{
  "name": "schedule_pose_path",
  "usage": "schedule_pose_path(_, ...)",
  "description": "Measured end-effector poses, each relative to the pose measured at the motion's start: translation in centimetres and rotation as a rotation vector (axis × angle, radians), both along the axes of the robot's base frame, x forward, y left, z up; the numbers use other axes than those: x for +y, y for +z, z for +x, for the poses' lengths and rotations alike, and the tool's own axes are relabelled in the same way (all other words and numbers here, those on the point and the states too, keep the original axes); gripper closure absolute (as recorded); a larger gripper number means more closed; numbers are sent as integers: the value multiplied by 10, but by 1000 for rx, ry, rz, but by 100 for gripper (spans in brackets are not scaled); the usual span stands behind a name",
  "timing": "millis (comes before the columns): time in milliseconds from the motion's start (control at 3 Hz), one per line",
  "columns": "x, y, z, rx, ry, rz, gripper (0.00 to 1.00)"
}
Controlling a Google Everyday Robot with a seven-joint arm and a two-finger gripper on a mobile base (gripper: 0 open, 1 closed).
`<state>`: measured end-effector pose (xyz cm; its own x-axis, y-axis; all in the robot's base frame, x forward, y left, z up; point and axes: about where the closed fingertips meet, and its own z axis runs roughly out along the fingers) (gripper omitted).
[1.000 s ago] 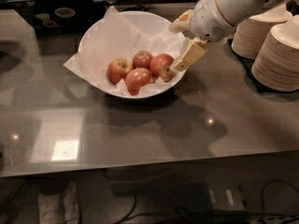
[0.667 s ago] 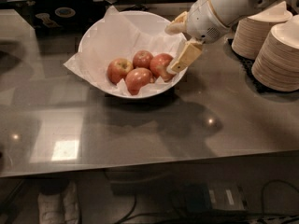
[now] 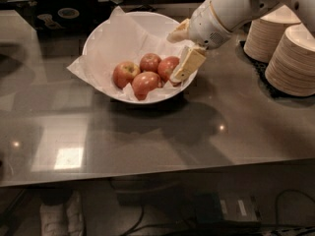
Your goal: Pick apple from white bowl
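Tabletop [image 3: 147, 136]: gripper [image 3: 174, 58] at white bowl [image 3: 157, 16] rim, beside apple [image 3: 166, 67].

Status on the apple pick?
Done: the approach. The gripper is at the bowl's right rim, beside the rightmost apple. In hand: nothing gripped that I can see. Left: grasp and lift out; all four apples lie in the bowl.

Claw [image 3: 183, 69] shifted left, dipping deeper inside white bowl [image 3: 106, 36].
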<state>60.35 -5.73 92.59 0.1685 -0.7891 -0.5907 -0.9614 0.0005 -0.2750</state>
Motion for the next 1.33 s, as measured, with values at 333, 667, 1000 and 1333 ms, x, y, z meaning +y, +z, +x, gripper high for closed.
schedule_pose_path(333,6,-10,2,35,9,-2,26)
schedule_pose_path(667,9,-18,6,59,11,-5,28)
schedule_pose_path(1000,9,-29,9,83,4,-13,26)
schedule_pose_path(1333,9,-39,11,109,-1,-24,26)
